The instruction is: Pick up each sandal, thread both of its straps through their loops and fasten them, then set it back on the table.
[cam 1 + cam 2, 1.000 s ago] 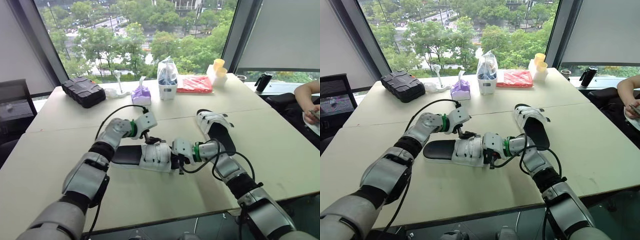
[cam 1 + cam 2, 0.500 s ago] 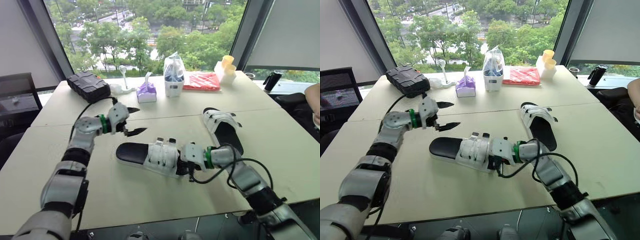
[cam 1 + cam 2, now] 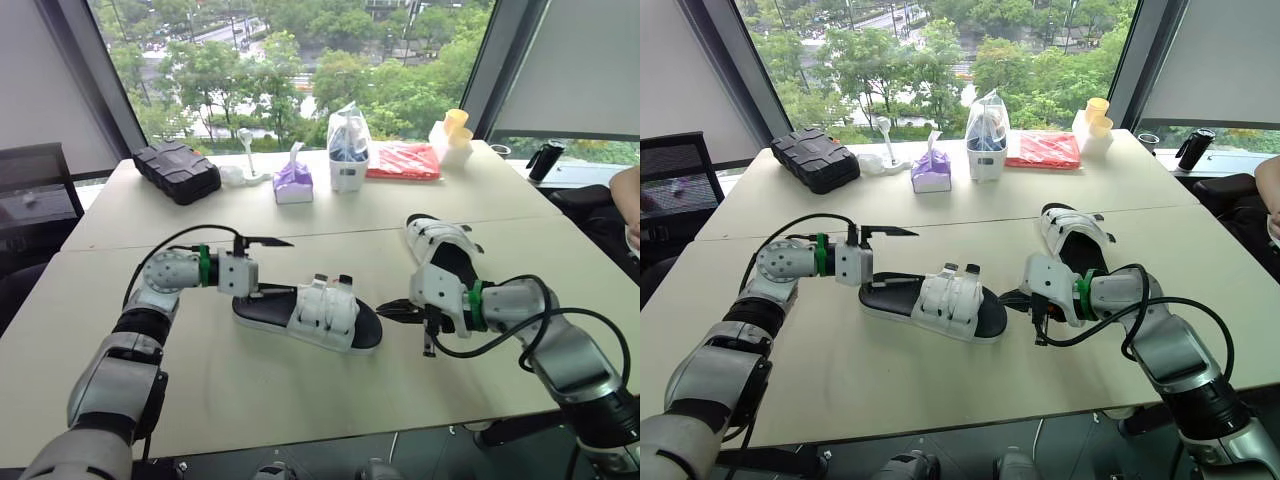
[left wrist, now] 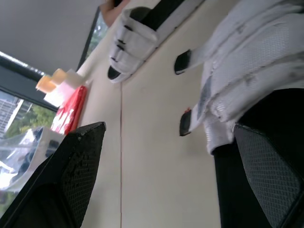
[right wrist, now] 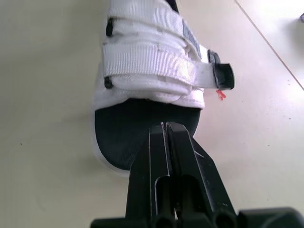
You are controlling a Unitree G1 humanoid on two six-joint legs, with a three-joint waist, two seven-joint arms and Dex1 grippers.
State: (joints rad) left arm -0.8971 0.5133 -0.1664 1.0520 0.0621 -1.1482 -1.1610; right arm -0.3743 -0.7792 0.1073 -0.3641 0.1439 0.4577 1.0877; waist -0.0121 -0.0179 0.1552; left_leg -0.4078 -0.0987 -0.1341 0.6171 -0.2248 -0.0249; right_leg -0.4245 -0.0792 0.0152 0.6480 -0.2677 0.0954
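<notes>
A black-soled sandal with white straps lies flat on the table in front of me, the black strap tabs sticking out to one side. My left gripper is open at its heel end, one finger above it and the other low beside the sole. My right gripper is shut with nothing in it, its tip at the sandal's toe. The second sandal lies to the right, behind my right arm.
Along the table's far edge stand a black case, a purple tissue pack, a white tub with a plastic bag, a red packet, yellow cups and a dark bottle. A person's arm shows at the right edge.
My left gripper came back in and up from the left to the sandal's heel. My right gripper drew back rightward from the straps to the toe.
</notes>
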